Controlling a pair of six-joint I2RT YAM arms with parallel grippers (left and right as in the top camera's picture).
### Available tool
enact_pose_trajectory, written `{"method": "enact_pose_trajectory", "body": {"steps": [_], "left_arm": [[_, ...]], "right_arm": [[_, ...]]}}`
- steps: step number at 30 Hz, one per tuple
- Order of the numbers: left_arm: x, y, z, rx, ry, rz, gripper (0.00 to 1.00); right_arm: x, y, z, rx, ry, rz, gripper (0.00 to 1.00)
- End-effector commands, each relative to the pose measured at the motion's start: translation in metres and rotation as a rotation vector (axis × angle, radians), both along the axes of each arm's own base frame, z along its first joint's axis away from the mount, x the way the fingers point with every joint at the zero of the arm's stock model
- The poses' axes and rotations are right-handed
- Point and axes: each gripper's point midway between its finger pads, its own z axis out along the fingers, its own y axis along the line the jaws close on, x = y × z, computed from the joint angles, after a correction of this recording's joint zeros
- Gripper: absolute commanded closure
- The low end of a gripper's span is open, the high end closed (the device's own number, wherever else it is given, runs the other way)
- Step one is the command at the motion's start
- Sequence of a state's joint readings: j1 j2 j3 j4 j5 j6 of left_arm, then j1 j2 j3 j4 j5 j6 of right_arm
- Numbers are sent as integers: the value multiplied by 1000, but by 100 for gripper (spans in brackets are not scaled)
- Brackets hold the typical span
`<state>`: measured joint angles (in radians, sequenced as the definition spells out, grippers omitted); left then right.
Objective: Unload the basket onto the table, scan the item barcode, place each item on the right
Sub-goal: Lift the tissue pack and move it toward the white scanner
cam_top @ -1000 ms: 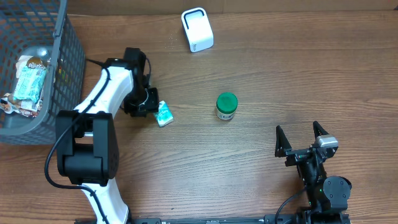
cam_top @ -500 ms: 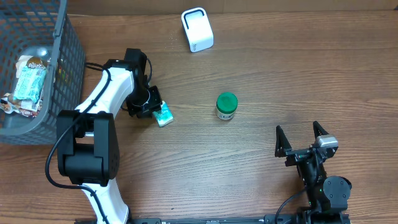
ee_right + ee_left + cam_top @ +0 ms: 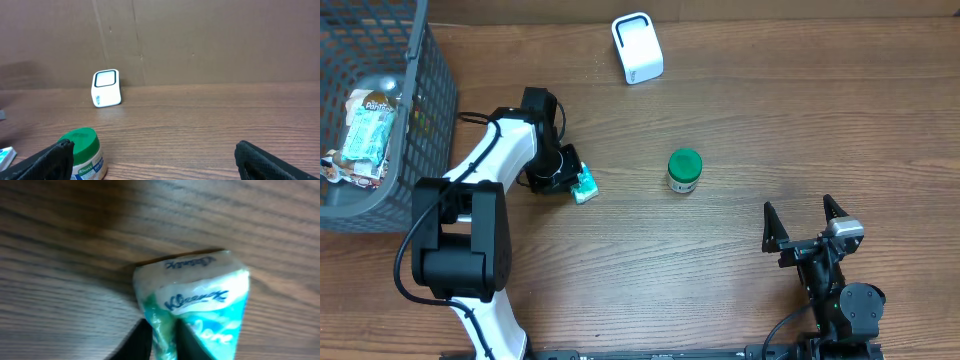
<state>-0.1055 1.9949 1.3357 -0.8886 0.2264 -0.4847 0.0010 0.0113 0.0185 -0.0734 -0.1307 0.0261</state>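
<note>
The tissue pack (image 3: 584,186) is found lying on the table (image 3: 740,110), left of the green-lidded jar (image 3: 684,170) and well apart from the white scanner (image 3: 637,47). The left gripper (image 3: 572,178) is closed on the pack; in the wrist view, wrapper is seen pinched between the dark fingers (image 3: 142,342). The right gripper (image 3: 797,204) is held wide apart and empty at front right. A basket (image 3: 420,120) of packets is noted at far left.

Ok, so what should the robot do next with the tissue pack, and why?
Probably lift it a little. The left hand is pinched on the tissue pack, which lies on the table, and the white scanner stands apart from it, so the pack must come up before being carried there.
</note>
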Motion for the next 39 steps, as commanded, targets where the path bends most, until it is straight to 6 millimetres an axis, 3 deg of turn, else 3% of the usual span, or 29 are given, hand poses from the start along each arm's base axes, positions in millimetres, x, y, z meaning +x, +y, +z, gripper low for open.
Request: {"method": "enact_pose_trajectory", "body": {"steps": [1, 5, 11, 17, 23, 24, 27, 33, 39], "left_arm": [[1, 4, -3, 31, -14, 7, 96], [4, -8, 2, -20, -52, -110, 96], [26, -5, 44, 39, -106, -194, 96], [37, -6, 87, 291, -154, -324, 96], [28, -14, 97, 614, -165, -452, 96], [28, -11, 105, 756, -182, -479, 96], [30, -16, 118, 908, -231, -530, 96], [19, -38, 110, 959, -242, -615, 96], [16, -29, 87, 1059, -178, -663, 96]], "right_arm": [[0, 1, -3, -1, 1, 6, 0], [0, 2, -3, -1, 1, 7, 0], [0, 2, -3, -1, 1, 7, 0], [0, 1, -3, -1, 1, 6, 0], [0, 1, -3, -1, 1, 6, 0], [0, 1, -3, -1, 1, 6, 0], [0, 1, -3, -1, 1, 6, 0], [0, 1, -3, -1, 1, 6, 0], [0, 2, -3, -1, 1, 7, 0]]}}
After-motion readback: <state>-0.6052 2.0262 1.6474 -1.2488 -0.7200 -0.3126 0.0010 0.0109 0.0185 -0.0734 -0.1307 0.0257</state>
